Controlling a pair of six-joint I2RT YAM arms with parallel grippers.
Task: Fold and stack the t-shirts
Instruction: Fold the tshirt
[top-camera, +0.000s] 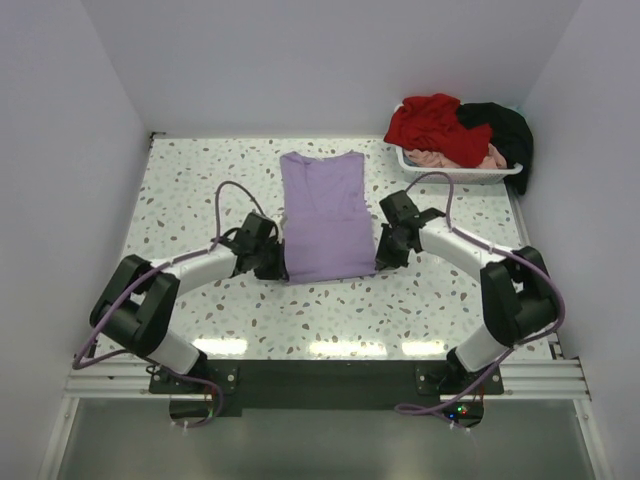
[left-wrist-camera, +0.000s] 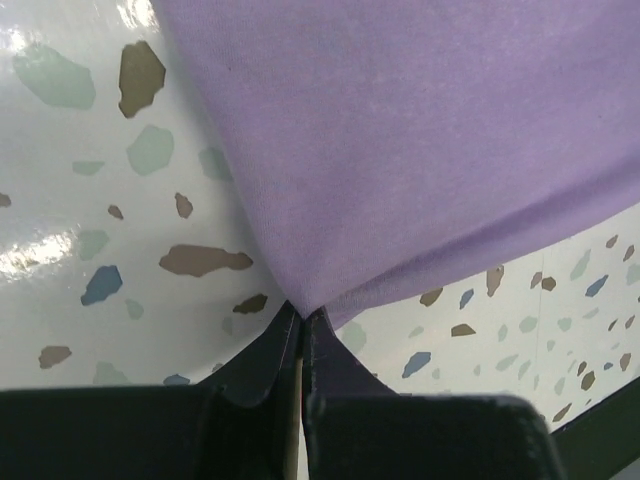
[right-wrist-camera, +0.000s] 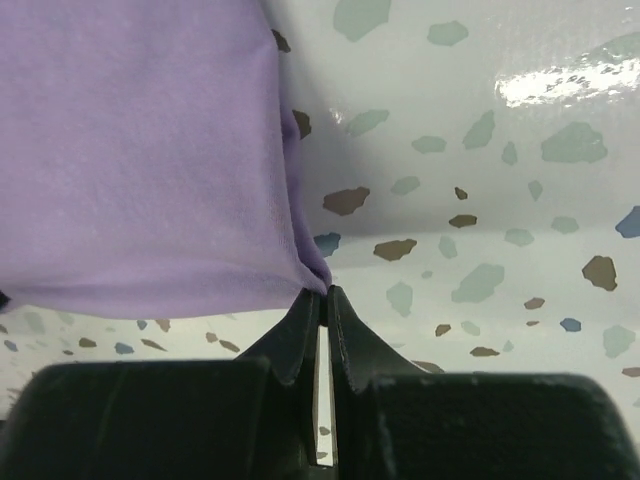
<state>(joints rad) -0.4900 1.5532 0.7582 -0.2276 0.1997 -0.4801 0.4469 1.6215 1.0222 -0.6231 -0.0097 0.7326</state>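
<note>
lavender t-shirt (top-camera: 322, 215) lengthwise near-to-far, neck far; left gripper (left-wrist-camera: 302, 316), right gripper (right-wrist-camera: 325, 296) clamping hem

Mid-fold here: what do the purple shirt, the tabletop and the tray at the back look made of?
Lavender t-shirt: soft matte knit cloth, likely cotton jersey; it drapes and puckers where pinched. Tabletop: glossy speckled terrazzo-look surface, perhaps laminate; lights glare off it. Tray: smooth white, seemingly rigid plastic.
</note>
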